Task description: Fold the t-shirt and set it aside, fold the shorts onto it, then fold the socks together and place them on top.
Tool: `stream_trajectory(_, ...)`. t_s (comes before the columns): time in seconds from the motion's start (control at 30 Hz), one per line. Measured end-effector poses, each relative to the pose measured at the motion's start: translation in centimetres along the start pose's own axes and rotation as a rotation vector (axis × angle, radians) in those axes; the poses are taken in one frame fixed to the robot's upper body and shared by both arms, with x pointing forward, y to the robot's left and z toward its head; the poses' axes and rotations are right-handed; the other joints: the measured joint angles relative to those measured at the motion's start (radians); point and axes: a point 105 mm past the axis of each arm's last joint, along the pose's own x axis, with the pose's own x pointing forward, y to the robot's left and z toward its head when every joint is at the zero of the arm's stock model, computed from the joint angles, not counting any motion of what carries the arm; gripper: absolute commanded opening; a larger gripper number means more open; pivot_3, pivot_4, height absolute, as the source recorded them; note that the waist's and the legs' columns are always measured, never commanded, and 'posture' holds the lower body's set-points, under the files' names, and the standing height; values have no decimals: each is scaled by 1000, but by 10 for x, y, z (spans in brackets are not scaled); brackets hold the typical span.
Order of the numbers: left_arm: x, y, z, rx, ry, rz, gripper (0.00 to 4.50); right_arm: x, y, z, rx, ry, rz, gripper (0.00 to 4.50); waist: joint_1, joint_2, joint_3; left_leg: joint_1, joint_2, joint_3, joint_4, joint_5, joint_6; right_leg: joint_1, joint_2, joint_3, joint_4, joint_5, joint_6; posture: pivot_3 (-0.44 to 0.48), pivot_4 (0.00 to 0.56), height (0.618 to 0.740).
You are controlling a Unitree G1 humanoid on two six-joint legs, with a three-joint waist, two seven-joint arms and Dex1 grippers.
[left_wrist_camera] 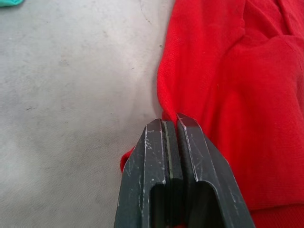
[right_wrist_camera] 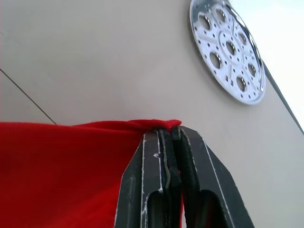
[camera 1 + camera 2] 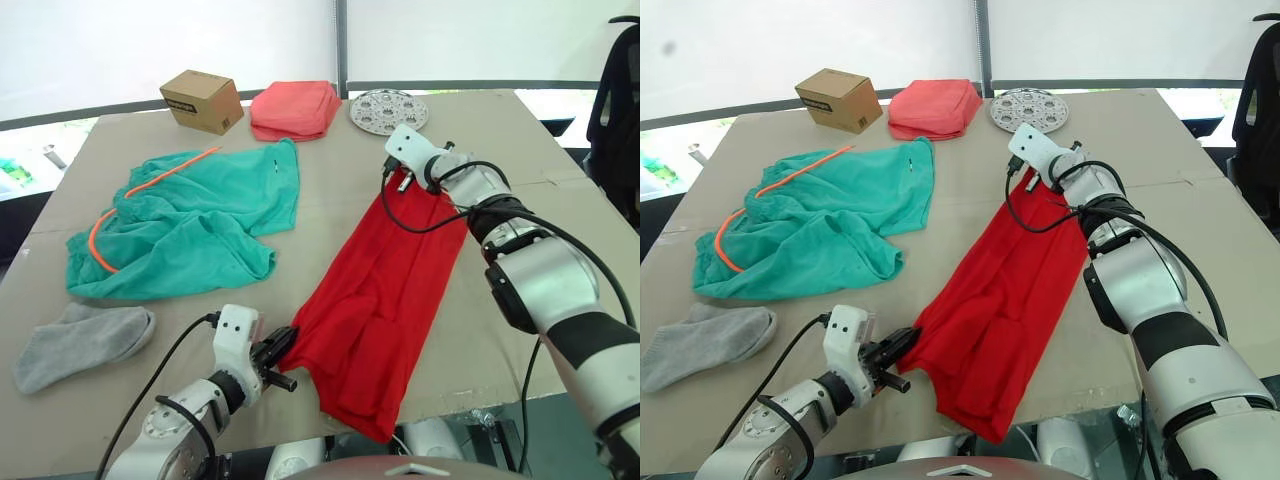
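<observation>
From the head camera, the t-shirt (image 3: 375, 305) lies in a long red strip across the right half of the bench (image 3: 330, 200), running from near its front edge toward the back. The left pincer (image 3: 282, 347) grips the shirt's near left edge; the right pincer (image 3: 401, 181) grips its far end. The shorts (image 3: 190, 225) lie spread on the left half, orange cord along their left side, and the socks (image 3: 85, 342) lie in front of them, near the left front corner. A cardboard box (image 3: 202, 100), a folded coral-pink cloth (image 3: 295, 108) and a round perforated metal disc (image 3: 388, 110) stand along the back.

In the left wrist view, the left pincer (image 1: 171, 124) is clenched on a fold of red fabric.

In the right wrist view, the right pincer (image 2: 166, 133) is clenched on the shirt's hem, the disc (image 2: 228, 47) lying beyond.
</observation>
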Motion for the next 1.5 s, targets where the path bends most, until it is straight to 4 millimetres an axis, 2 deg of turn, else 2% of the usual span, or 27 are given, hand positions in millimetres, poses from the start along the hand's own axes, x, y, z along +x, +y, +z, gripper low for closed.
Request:
stream_trajectory(0.23,-4,8,0,-1,-34,76,68,3,9,35,-31,-95,14,0,-5,1,0,1,0,-1,0,0,0,0,0,0,0,0,0,0,150,740)
stream_trajectory(0.33,-3,9,-1,8,-37,75,68,5,17,35,-41,-87,44,0,-4,1,0,0,0,-1,0,0,0,0,-1,-1,0,0,0,0,150,740)
stream_trajectory(0.37,-3,9,-1,11,-36,73,14,5,18,34,-42,-83,49,318,-4,1,1,0,0,-1,0,0,0,0,-1,-1,0,0,0,0,150,740)
stream_trajectory(0.47,-3,9,1,-17,-58,44,1147,5,18,23,-30,-62,69,1294,-3,1,1,0,0,-1,0,0,0,0,-1,-2,0,0,0,0,150,740)
stream_trajectory(0.53,-4,10,4,-26,-78,17,2038,3,15,8,-11,-32,68,2252,3,1,1,0,0,-2,0,0,0,0,-1,-3,0,0,-1,0,150,740)
stream_trajectory(0.57,-5,13,7,-31,-88,-18,2580,0,9,-8,12,-6,61,2735,8,1,1,-1,0,-3,0,0,0,0,-1,-4,-1,-1,-1,0,150,740)
stream_trajectory(0.6,-7,14,9,-29,-91,-58,2977,-3,2,-21,48,16,56,2752,11,2,1,-2,0,-3,1,0,0,0,-1,-4,-1,-1,-2,0,150,740)
stream_trajectory(0.7,-11,20,13,1,-34,-221,2977,-18,-24,-43,262,-3,3,2752,18,5,4,-3,0,-5,1,0,0,0,-1,-7,-1,-2,-3,0,150,740)
stream_trajectory(0.77,-13,32,21,23,-4,-280,2977,-29,-42,-46,413,-42,-43,2752,18,6,4,-3,0,-5,1,0,0,0,0,-10,-1,-2,-3,0,150,740)
stream_trajectory(0.83,-9,30,30,41,16,-361,2977,-42,-48,-49,543,-71,-75,2752,18,4,3,-3,0,-4,1,0,0,0,-1,-10,-1,-2,-3,0,150,740)
stream_trajectory(0.9,-2,25,40,77,48,-447,2977,-53,-37,-58,710,-78,-102,2752,22,3,2,-4,0,-6,1,0,0,1,0,-11,-1,-2,-3,0,150,740)
stream_trajectory(0.93,3,22,44,95,60,-481,2977,-54,-24,-61,799,-68,-110,2752,22,3,2,-4,0,-6,1,0,1,0,0,-12,0,-2,-3,0,150,740)
stream_trajectory(1.0,9,17,51,111,65,-523,2977,-55,-4,-73,914,-21,-131,2752,19,3,3,-4,0,-5,1,0,1,0,0,-10,1,-2,-2,0,150,740)
stream_trajectory(1.07,12,17,52,120,89,-544,2977,-60,6,-85,1003,19,-186,2752,19,4,3,-4,0,-5,1,0,1,0,1,-10,1,0,1,0,150,740)
stream_trajectory(1.27,13,27,59,175,140,-541,2977,-69,14,-92,1054,37,-268,2752,20,4,3,-3,0,-4,1,0,1,0,7,-10,0,0,0,0,150,740)
stream_trajectory(1.33,15,31,60,202,154,-537,2977,-66,18,-95,1061,39,-274,2752,20,4,3,-3,0,-4,1,0,1,0,7,-10,0,0,0,0,150,740)
stream_trajectory(1.5,22,33,42,279,250,-557,2977,-47,37,-108,1098,70,-252,2752,19,4,3,-2,0,-3,1,0,1,0,8,-9,0,0,1,0,150,740)
